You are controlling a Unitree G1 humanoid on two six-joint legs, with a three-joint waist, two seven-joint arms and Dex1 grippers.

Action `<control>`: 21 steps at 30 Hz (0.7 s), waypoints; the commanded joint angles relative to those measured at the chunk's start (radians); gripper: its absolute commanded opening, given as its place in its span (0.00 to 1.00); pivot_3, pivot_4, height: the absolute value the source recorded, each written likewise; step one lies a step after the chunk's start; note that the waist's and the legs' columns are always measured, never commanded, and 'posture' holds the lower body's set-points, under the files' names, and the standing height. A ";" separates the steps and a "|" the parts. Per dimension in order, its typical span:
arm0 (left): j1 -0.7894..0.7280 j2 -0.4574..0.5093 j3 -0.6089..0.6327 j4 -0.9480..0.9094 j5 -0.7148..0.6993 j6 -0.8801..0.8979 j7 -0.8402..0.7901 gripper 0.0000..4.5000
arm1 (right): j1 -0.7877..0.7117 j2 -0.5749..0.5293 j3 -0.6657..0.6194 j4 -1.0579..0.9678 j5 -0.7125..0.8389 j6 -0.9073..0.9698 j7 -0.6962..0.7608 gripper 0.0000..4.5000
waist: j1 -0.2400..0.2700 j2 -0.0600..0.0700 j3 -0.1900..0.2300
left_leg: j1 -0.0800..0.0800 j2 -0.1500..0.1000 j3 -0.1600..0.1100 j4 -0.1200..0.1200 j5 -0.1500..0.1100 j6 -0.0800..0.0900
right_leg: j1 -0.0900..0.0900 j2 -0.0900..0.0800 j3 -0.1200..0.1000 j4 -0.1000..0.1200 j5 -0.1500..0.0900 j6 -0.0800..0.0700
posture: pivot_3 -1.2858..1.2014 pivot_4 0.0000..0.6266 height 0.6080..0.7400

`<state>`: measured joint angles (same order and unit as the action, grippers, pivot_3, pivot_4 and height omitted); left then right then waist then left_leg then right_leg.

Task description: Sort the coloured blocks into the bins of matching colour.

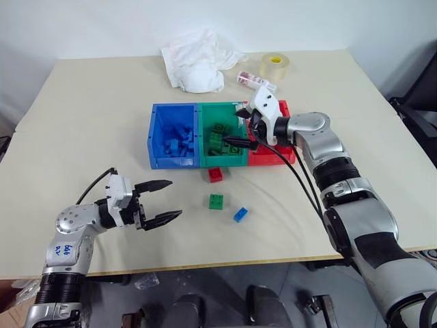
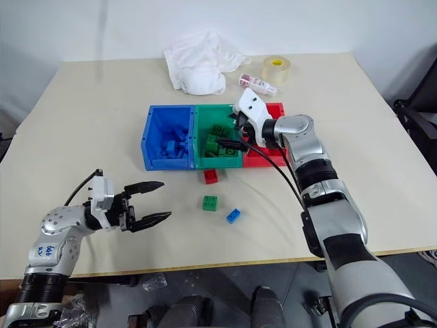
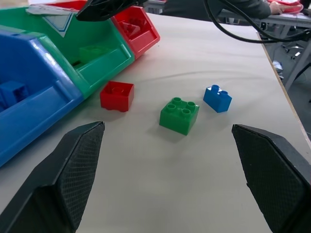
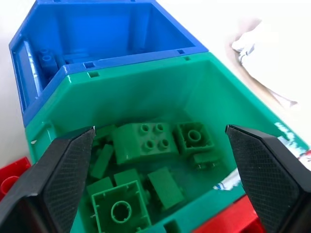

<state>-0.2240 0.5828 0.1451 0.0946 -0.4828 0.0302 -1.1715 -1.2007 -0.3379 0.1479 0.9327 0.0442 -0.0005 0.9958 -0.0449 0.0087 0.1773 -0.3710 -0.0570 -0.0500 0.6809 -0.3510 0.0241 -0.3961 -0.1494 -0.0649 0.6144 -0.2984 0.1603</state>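
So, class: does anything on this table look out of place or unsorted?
Yes. Three blocks lie loose on the table in front of the bins: a red one, a green one and a blue one. A crumpled white cloth lies behind the bins.

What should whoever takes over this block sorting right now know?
Left gripper: open, empty, level above the table near its front edge.
Right gripper: open, empty, over the green plastic bin.
Blue plastic bin and green bin already hold matching bricks; the red plastic bin is mostly hidden by the right arm.
Left to sort, loose on the table before the bins: small red studded brick, green studded brick, blue studded brick.
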 commanded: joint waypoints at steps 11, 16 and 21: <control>-0.097 -0.006 -0.025 0.119 0.009 -0.042 -0.069 1.00 | 0.566 -0.376 -0.130 -0.897 0.267 0.286 0.311 0.99 | 0.027 0.000 0.000 | -0.001 0.000 0.000 0.002 0.000 0.000 | 0.000 0.000 -0.001 0.000 0.000 0.000 | 0.52 0.24 1.00; -0.134 0.000 -0.026 0.175 0.017 -0.054 -0.098 1.00 | 0.873 -0.581 -0.271 -1.073 0.319 0.370 0.328 0.99 | 0.045 0.000 0.000 | -0.001 0.000 0.002 0.003 0.000 0.000 | 0.002 0.000 0.000 -0.004 0.000 0.000 | 0.52 0.24 1.00; -0.150 0.005 -0.029 0.199 0.022 -0.057 -0.119 1.00 | 1.038 -0.652 -0.347 -1.124 0.335 0.372 0.312 0.99 | 0.042 0.000 0.000 | 0.000 0.001 0.005 0.003 0.000 0.000 | 0.003 0.000 0.001 -0.004 0.000 0.000 | 0.52 0.24 1.00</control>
<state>-0.3599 0.5768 0.1071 0.2950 -0.4618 -0.0117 -1.2789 -0.1504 -0.9769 -0.1683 -0.1294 0.3440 0.3650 1.3157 -0.0030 0.0084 0.1776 -0.3702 -0.0556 -0.0437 0.6836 -0.3512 0.0244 -0.3933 -0.1495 -0.0641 0.6102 -0.2983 0.1607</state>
